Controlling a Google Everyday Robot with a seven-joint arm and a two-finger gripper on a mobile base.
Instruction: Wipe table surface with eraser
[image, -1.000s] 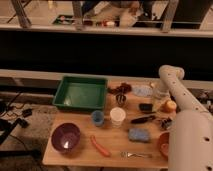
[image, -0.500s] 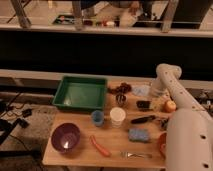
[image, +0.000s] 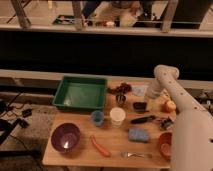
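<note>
Camera view shows the white arm bent down at the tabletop's far right, its pincer low, holding the eraser. Nearer lie a black-handled tool and blue sponge.

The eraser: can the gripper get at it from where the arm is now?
Yes. The gripper already holds the eraser.
</note>
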